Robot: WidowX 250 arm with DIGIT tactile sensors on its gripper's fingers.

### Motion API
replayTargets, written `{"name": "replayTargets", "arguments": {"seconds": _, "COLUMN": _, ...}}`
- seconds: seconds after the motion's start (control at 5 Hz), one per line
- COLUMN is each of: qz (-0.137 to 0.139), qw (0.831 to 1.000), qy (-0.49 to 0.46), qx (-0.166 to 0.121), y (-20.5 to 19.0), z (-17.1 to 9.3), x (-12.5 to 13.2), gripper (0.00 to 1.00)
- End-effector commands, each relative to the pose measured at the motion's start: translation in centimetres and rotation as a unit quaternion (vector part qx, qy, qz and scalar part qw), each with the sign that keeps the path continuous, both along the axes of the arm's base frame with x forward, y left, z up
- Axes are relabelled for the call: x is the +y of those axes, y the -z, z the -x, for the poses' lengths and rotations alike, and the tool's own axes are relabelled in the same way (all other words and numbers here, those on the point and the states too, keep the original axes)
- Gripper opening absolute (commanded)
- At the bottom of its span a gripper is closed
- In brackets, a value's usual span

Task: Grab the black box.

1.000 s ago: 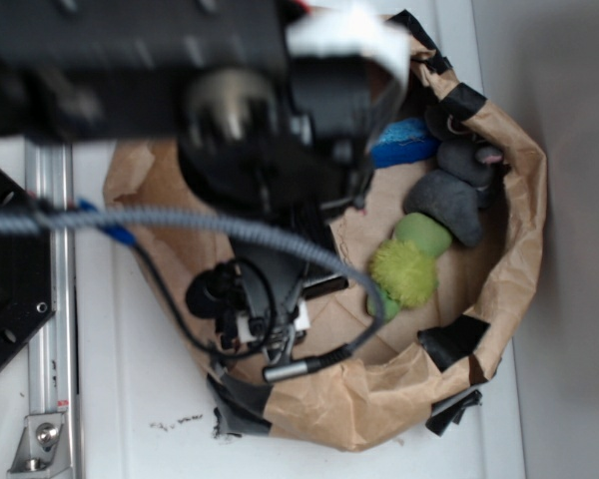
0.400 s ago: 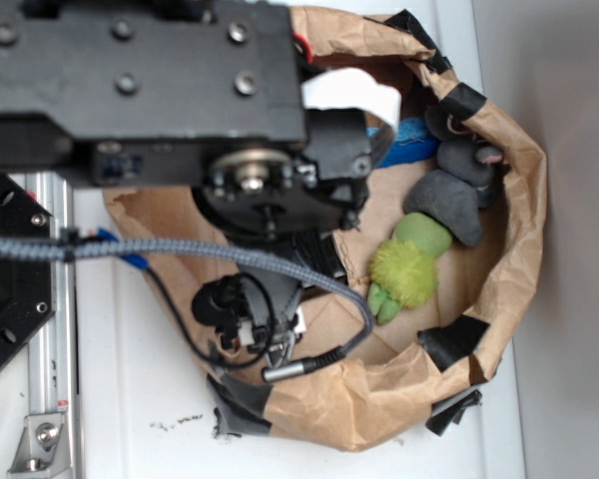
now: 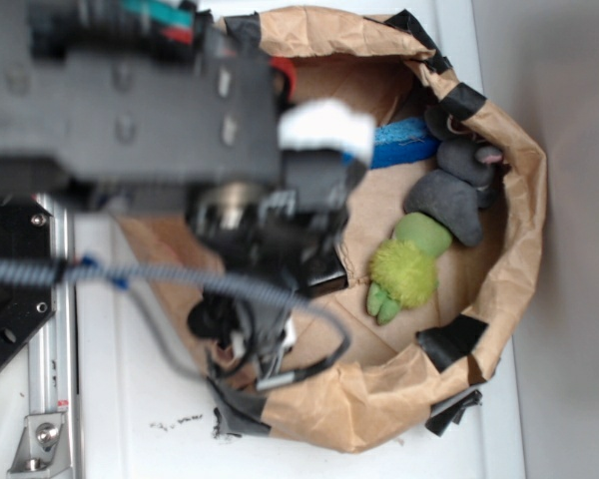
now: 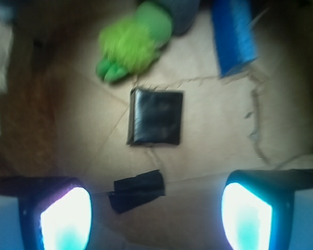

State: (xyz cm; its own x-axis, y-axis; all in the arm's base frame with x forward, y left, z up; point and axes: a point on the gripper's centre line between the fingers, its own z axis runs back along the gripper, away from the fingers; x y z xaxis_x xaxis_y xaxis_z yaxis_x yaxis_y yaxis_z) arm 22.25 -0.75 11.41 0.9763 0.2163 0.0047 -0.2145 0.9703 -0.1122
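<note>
Black box [image 4: 156, 116]: flat, glossy, roughly square, lying on the brown paper floor of the bag [image 3: 499, 230], just below the green fuzzy toy [image 4: 131, 44] and left of the blue brush [image 4: 232, 36] in the wrist view; no legible label or writing on any item. Gripper [image 4: 156, 213]: jaws spread wide, holding nothing, both fingertips [image 4: 67, 217] apart from the box, with a black tape strip [image 4: 137, 190] between box and gripper.

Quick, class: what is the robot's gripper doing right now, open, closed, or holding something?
Gripper: open, holding nothing; its fingers are spread wide above the brown paper bag floor, short of the small flat glossy black box.
</note>
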Motion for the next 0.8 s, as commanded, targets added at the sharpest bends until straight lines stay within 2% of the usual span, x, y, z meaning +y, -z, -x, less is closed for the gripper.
{"name": "replayTargets", "arguments": {"seconds": 0.0, "qz": 0.006, "qw": 1.000, "qy": 0.006, "qx": -0.021, "y": 1.2, "z": -1.7, "x": 0.3, "gripper": 1.00}}
{"name": "replayTargets", "arguments": {"seconds": 0.2, "qz": 0.011, "qw": 0.999, "qy": -0.030, "qx": -0.027, "y": 0.3, "z": -2.9, "x": 2.6, "gripper": 1.00}}
{"name": "replayTargets", "arguments": {"seconds": 0.4, "qz": 0.018, "qw": 0.999, "qy": -0.042, "qx": -0.025, "y": -0.2, "z": -3.2, "x": 3.1, "gripper": 1.00}}
{"name": "replayTargets", "arguments": {"seconds": 0.6, "qz": 0.008, "qw": 0.999, "qy": -0.046, "qx": -0.025, "y": -0.1, "z": -3.2, "x": 3.4, "gripper": 1.00}}
